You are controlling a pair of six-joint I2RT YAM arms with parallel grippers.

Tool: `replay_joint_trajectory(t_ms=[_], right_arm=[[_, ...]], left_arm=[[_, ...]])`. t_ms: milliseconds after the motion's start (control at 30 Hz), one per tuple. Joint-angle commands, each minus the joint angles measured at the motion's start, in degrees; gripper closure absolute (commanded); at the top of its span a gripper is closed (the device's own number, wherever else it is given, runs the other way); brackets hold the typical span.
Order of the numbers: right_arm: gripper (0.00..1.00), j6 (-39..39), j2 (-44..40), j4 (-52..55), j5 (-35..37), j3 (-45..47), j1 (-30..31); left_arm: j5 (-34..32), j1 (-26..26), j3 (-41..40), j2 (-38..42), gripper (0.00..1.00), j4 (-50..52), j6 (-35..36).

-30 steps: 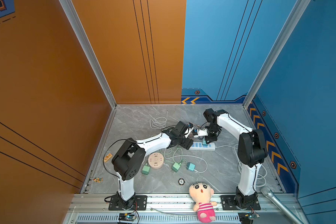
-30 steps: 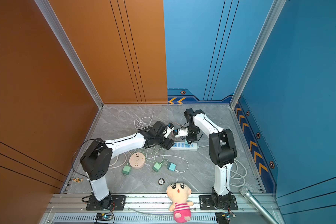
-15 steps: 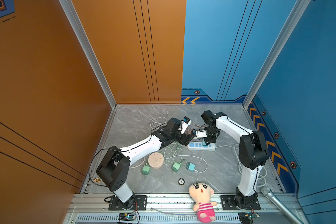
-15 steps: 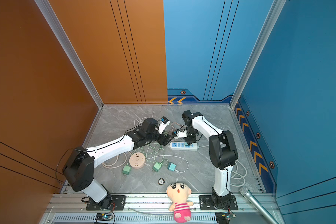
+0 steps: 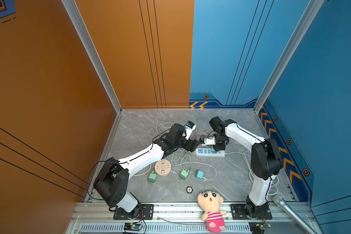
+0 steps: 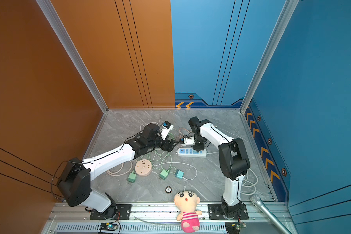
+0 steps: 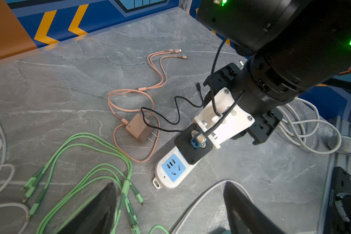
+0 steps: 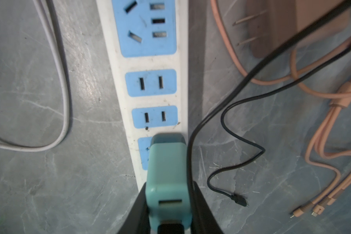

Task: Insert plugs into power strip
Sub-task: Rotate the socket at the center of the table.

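Right hand (image 8: 169, 199) grips the teal plug (image 8: 166, 166)
It stands on the power strip (image 5: 203, 151), just right of frame centre in a top view; left hand (image 7: 169, 187) gapes wide near the strip's end.

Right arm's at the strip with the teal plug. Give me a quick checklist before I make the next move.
1. Right gripper shut on teal plug: ok.
2. Teal plug over a socket of the power strip: ok.
3. Plug fully seated: cannot tell, its underside is hidden.
4. Black cable clear of the plug: cannot tell; it passes close along its side.
5. Left gripper open and empty: ok.
6. Pink-brown plug lying ungripped beside the strip: ok.
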State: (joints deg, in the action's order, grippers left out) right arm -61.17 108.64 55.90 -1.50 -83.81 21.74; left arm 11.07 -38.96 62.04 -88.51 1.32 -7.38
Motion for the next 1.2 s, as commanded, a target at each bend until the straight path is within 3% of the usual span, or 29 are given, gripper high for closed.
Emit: replay_joint_trajectory(t_ms=[0,467,1067,1167], right_arm=[[0.99,2.24,2.46,-1.66,-1.05,2.37,-1.43],[0.99,2.36,0.4,0.5,3.54,6.74,-1.42],[0.74,4.22,1.0,-0.86,-4.2,-3.16,-1.42],[0.63,4.83,0.59,-0.79,-6.36,-4.38,-1.52]], left_arm=[[1.33,0.16,-0.72,1.32,0.17,-0.53,-0.92],[2.38,-0.2,-0.7,1.75,0.17,-0.85,-1.55],[1.43,-0.24,-1.75,1.94,0.17,-1.17,-1.64],[1.56,-0.16,-1.66,1.76,0.17,-1.3,-1.8]])
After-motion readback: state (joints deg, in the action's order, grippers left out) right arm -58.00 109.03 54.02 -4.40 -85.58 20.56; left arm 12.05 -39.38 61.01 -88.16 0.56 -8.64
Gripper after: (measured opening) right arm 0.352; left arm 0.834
